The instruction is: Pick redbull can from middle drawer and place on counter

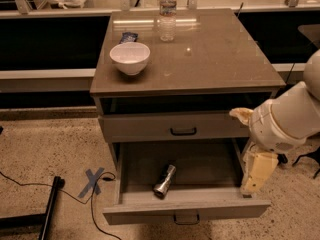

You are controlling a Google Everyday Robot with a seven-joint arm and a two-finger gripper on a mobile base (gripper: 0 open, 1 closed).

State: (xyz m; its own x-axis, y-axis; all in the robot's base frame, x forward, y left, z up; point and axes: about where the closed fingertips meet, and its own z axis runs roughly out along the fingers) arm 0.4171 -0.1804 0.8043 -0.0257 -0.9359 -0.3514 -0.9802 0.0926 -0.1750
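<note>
My pincer hung at the right edge of the open drawer, apart from the can, which lay on its side on the drawer floor. The pincer was open. A bowl and a bottle stood on the tabletop.

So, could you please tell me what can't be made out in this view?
- Gripper, by the drawer's right front corner: its arm runs off the right edge of the camera view.
- Can, lying in the drawer: markings too small to read.
- Blue item on the counter: partly behind the bowl, unidentifiable.
- Slot under the counter: too dark to see inside.
</note>
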